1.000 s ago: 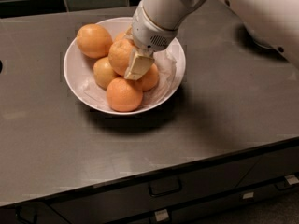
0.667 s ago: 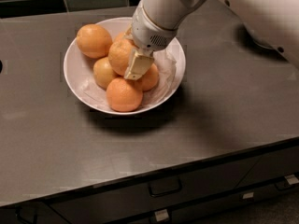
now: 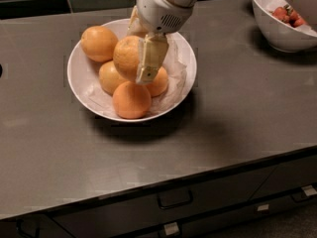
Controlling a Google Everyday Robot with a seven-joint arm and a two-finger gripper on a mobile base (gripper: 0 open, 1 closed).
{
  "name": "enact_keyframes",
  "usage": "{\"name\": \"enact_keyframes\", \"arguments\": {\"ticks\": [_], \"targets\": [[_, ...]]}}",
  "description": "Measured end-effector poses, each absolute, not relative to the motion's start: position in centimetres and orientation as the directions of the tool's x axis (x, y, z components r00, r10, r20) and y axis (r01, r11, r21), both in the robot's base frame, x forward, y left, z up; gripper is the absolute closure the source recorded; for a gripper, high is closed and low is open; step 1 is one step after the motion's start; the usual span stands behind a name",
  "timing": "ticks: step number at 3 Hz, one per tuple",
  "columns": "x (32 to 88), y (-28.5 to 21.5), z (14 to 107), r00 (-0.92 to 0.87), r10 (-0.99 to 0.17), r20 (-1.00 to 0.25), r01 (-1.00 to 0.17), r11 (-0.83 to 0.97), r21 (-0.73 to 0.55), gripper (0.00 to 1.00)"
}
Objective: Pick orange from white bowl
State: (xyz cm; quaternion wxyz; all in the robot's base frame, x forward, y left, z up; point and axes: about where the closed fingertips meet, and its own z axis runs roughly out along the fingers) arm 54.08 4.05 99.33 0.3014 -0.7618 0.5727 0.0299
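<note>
The white bowl (image 3: 74, 78), wide, shallow and lined with crumpled white paper, sits on the grey counter at centre left and holds several oranges. My gripper (image 3: 132, 58) comes down from the top into the bowl and is shut on the orange (image 3: 126, 54), a large yellow-orange one in the middle of the pile. One pale finger (image 3: 148, 58) lies across the orange's right side; the other finger is hidden behind the fruit. The held orange still touches or sits just above the oranges below it.
Other oranges lie around it: one at the back left (image 3: 99, 42), one at the left (image 3: 109, 77), one at the right (image 3: 159, 83), and a deeper reddish-orange one (image 3: 132, 100) in front. A deeper white bowl (image 3: 277, 33) with red fruit stands at the back right. Drawers run below the counter's front edge.
The arm's upper part has swung up and away from the right, uncovering the bowl with red fruit. The gripper stays closed on the same orange, a little higher than before.
</note>
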Motion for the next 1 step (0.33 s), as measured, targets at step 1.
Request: {"name": "enact_keyframes", "arguments": {"ticks": [1], "targets": [[54.08,4.05,99.33,0.342,-0.854,-0.391,-0.891,-0.162,-0.425,1.00]]}}
